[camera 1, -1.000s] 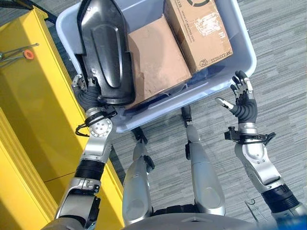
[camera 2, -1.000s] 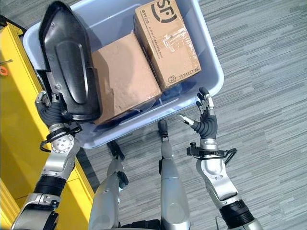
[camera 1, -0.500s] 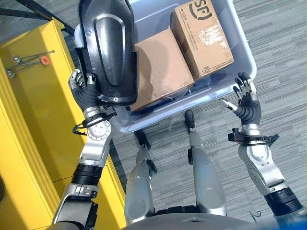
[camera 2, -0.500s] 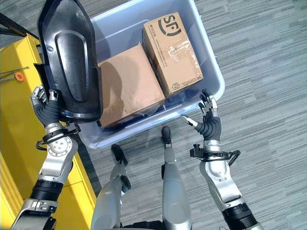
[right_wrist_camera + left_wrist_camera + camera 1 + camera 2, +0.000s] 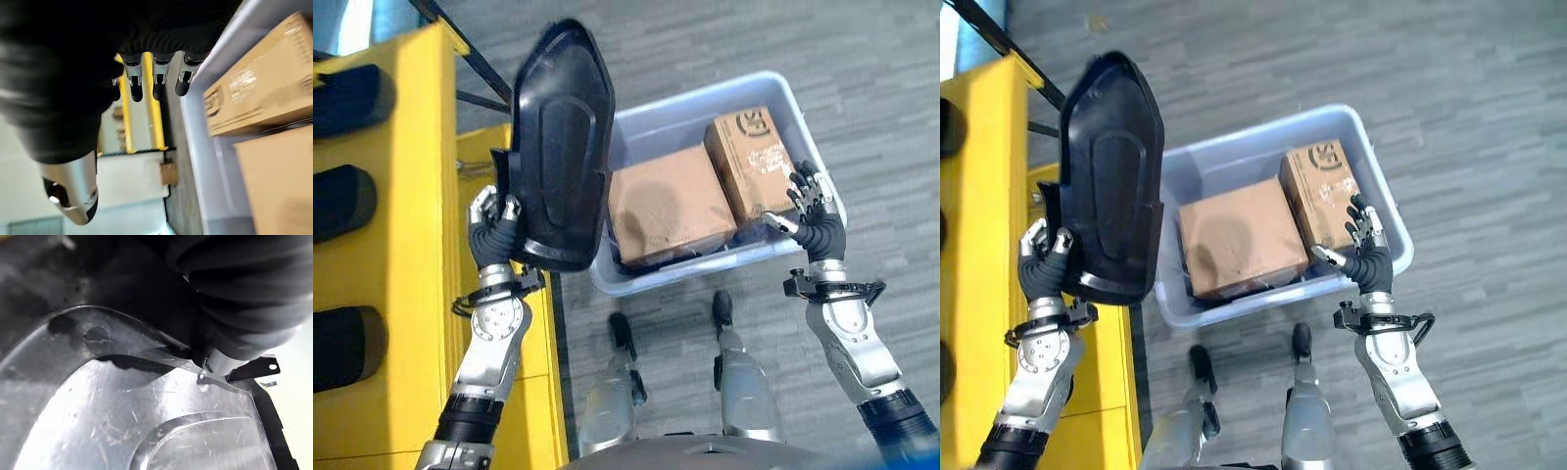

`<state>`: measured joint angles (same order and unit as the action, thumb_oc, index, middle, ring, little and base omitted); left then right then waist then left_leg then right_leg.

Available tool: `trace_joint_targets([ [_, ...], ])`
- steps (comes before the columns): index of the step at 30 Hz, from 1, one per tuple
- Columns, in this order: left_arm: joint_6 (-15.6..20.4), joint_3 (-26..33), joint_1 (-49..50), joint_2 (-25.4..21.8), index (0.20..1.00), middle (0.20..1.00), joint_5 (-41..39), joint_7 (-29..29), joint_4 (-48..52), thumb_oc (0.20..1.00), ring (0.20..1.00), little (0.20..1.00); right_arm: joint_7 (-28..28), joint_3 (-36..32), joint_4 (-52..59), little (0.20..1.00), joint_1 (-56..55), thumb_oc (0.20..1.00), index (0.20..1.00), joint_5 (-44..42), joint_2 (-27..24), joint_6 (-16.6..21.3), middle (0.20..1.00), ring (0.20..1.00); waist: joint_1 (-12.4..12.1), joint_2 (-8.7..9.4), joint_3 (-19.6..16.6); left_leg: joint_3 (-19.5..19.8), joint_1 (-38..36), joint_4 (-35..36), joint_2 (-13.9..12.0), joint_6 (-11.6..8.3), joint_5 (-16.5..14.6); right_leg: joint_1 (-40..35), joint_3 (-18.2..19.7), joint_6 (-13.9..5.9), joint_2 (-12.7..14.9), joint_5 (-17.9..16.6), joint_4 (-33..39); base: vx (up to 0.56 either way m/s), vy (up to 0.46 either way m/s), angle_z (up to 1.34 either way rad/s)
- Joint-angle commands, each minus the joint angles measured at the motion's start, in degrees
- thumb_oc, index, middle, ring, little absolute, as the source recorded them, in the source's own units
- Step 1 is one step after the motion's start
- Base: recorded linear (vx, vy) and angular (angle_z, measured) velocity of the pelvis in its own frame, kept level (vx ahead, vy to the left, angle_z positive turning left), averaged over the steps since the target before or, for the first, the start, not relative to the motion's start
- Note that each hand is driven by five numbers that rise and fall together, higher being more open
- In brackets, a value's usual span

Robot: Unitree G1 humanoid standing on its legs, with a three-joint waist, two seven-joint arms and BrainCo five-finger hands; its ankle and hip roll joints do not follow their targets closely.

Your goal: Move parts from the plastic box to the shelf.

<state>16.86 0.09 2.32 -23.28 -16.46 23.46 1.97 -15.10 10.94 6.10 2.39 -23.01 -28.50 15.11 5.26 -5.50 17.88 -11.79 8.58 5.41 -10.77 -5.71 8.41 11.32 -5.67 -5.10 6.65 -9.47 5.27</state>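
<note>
My left hand is curled round the lower edge of a large black moulded panel, holding it upright between the yellow shelf on the left and the plastic box on the right. My right hand hovers spread and empty at the box's near right rim. I should swing left slowly, keeping the panel's top clear of the shelf frame.

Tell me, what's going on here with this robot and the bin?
The left hand grips a large black part by its lower edge and holds it upright, lifted clear of the plastic box and beside the yellow shelf. Two cardboard boxes lie in the plastic box. The right hand hangs open over the box's near rim, holding nothing.
</note>
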Motion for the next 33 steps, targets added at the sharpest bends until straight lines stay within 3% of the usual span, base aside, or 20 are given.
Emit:
trace_joint_targets([
  [1, 3.85, 2.81, -2.33, -3.37, 0.2, 0.2, -3.39, -2.92, 1.93, 0.2, 0.2, 0.2, 2.35, 0.36, 1.12, 1.0, -0.31, 1.0, 1.0, -0.44, -0.09, 1.29, 1.0, 1.0, -0.68, 2.87, -3.41, 2.63, -4.83, -0.9, -5.98, -3.29, -1.72, -1.09, 0.52, -3.1, 1.8, 11.86, -11.7, -0.01, -0.147, -0.02],
  [5, 3.36, 2.78, -0.8, -1.0, 0.2, 0.2, -5.58, -4.45, 1.86, 0.2, 0.2, 0.2, 4.18, 1.79, 0.9, 1.0, 2.41, 1.0, 1.0, 0.19, -1.62, 0.49, 1.0, 1.0, -2.23, 1.68, -4.48, 5.31, -4.87, -0.44, -8.85, -3.75, 2.31, -0.43, -1.49, -0.87, -1.13, 16.15, -18.41, -0.05, -0.167, 0.05],
  [7, 3.26, 2.49, -0.62, -0.41, 0.2, 0.2, -5.67, -4.79, 1.92, 0.2, 0.2, 0.2, 4.3, 2.21, 0.85, 1.0, 3.51, 1.0, 1.0, 0.21, -1.98, 0.63, 1.0, 1.0, -2.42, 1.34, -4.56, 6.31, -4.19, -0.41, -9.37, -4.04, 3.54, -0.04, -2.24, -0.36, -1.77, 16.97, -19.64, -0.06, -0.166, 0.33],
  [8, 3.21, 2.24, -0.32, 0.21, 0.2, 0.2, -5.69, -5.11, 1.63, 0.2, 0.2, 0.2, 4.58, 2.53, 0.57, 1.0, 4.48, 1.0, 1.0, 0.51, -2.42, 0.66, 1.0, 1.0, -3.41, 1.01, -4.62, 7.77, -3.27, -0.41, -9.94, -4.57, 6.41, 0.17, -3.33, 0.53, -2.69, 17.76, -20.65, -0.06, -0.158, 0.27],
  [11, 2.56, 1.86, 0.74, 1.26, 0.2, 0.2, -6.08, -5.94, 1.37, 0.2, 0.2, 0.2, 4.81, 2.09, 0.26, 1.0, 4.28, 1.0, 1.0, 0.91, -2.89, 0.66, 1.0, 1.0, -4.24, 0.92, -4.77, 9.37, -1.98, -0.41, -10.22, -5.02, 9.31, -0.57, -5.36, 1.55, -3.04, 18.5, -20.46, -0.03, -0.145, 0.38],
  [16, 2.49, 0.71, 0.12, 2.27, 0.2, 0.2, -6.69, -6.54, -0.15, 0.2, 0.2, 0.2, 3.46, -0.52, 0.29, 1.0, 2.31, 1.0, 1.0, 1.82, -3.72, 0.87, 1.0, 1.0, -4.54, 2.08, -4.25, 3.96, -0.07, -1.24, -9.87, -4.72, 13.31, -5.54, -10.62, 2.66, -1.3, 17.58, -15.79, -0.05, -0.122, 0.88],
  [17, 2.68, 0.23, -1.07, 2.82, 0.2, 0.2, -6.8, -6.57, -0.59, 0.2, 0.2, 0.2, 2.55, -1.55, -0.14, 1.0, 1.64, 1.0, 1.0, 2.11, -3.77, 0.92, 1.0, 1.0, -4.19, 3.29, -3.63, -0.4, -0.4, -7.87, -9.46, -4.31, 11.18, -7.07, -13.46, 3.27, 0.32, 15.84, -13.61, -0.17, -0.152, 1.6],
  [18, 2.82, 0.09, -1.06, 2.66, 0.2, 0.2, -6.95, -6.92, -0.5, 0.2, 0.2, 0.2, 2.67, -1.68, -0.14, 1.0, 1.35, 1.0, 1.0, 2.03, -3.58, 0.88, 1.0, 1.0, -4.05, 3.73, -3.61, -0.03, -0.6, -9.97, -8.95, -4.1, 9.01, -7.41, -14.3, 3.16, 0.74, 15.05, -12.76, -0.23, -0.184, 1.07],
  [21, 2.51, 0.08, -1.59, 3.25, 0.2, 0.2, -6.69, -7.22, -0.4, 0.2, 0.2, 0.2, 3.37, -1.98, -0.39, 1.0, 0.0, 1.0, 1.0, 1.2, -2.51, 0.69, 1.0, 1.0, -3.83, 5.26, -4.55, 2.75, -2.72, -25.47, -6.04, -3.18, 0.19, -8.52, -16.97, 3.81, 2.31, 14.01, -10.26, -0.07, -0.091, 1.01],
  [23, 2.19, 0.12, -1.36, 3.38, 0.2, 0.2, -6.49, -7.59, -0.18, 0.2, 0.2, 0.2, 3.92, -2.13, -0.34, 1.0, -1.02, 1.0, 1.0, 0.61, -1.19, 0.29, 1.0, 1.0, -3.29, 5.35, -5.27, 3.88, -4.95, -25.08, -4.11, -2.33, -4.87, -9.95, -18.8, 3.09, 2.59, 13.73, -9.9, 0.06, 0.022, 0.68],
  [24, 2.19, 0.12, -1.35, 3.38, 0.2, 0.2, -6.48, -7.59, -0.17, 0.2, 0.2, 0.2, 3.92, -2.13, -0.34, 1.0, -1.02, 1.0, 1.0, 0.61, -1.19, 0.28, 1.0, 1.0, -3.26, 5.35, -5.24, 3.91, -4.97, -25.1, -4.1, -2.33, -4.9, -10.0, -18.83, 3.08, 2.59, 13.72, -9.88, 0.03, 0.139, 0.64],
  [25, 2.05, -0.02, -1.21, 3.95, 0.2, 0.2, -6.95, -8.04, -0.4, 0.2, 0.2, 0.2, 4.03, -2.57, -0.25, 1.0, -1.61, 1.0, 1.0, 0.58, -0.31, 0.03, 1.0, 1.0, -2.09, 4.37, -6.57, 2.05, -9.3, -18.82, -2.19, -0.84, -9.8, -9.74, -20.23, 1.68, 3.18, 12.67, -10.85, 0.03, 0.123, 0.51],
  [26, 2.05, -0.04, -1.1, 4.02, 0.2, 0.2, -6.96, -8.06, -0.36, 0.2, 0.2, 0.2, 4.02, -2.56, -0.18, 1.0, -1.74, 1.0, 1.0, 0.59, -0.38, -0.01, 1.0, 1.0, -2.11, 4.38, -6.52, 1.87, -9.88, -18.11, -1.95, -0.65, -9.62, -9.92, -20.18, 1.47, 3.38, 12.6, -10.9, 0.07, 0.283, 0.44],
  [28, 1.62, -0.06, -1.05, 3.98, 0.2, 0.2, -7.45, -8.64, -0.45, 0.2, 0.2, 0.2, 4.69, -2.98, 0.29, 1.0, -3.32, 1.0, 1.0, -0.45, 0.88, -0.67, 1.0, 1.0, -1.81, 3.39, -7.9, 0.75, -13.23, -9.18, 0.2, 0.35, -12.35, -9.98, -21.45, -0.1, 5.57, 11.42, -12.27, 0.06, 0.278, 0.73],
  [33, 1.76, 0.42, -1.53, 2.44, 0.2, 0.2, -5.28, -8.37, 0.14, 0.2, 0.2, 0.2, 5.63, -2.08, -1.07, 1.0, -3.54, 1.0, 1.0, 0.06, 2.32, -1.75, 1.0, 1.0, -2.97, 4.18, -9.0, 2.36, -13.86, -4.12, 3.75, 1.91, -12.11, -10.79, -24.01, -3.16, 9.91, 6.77, -11.31, 0.0, 0.218, 0.67],
])
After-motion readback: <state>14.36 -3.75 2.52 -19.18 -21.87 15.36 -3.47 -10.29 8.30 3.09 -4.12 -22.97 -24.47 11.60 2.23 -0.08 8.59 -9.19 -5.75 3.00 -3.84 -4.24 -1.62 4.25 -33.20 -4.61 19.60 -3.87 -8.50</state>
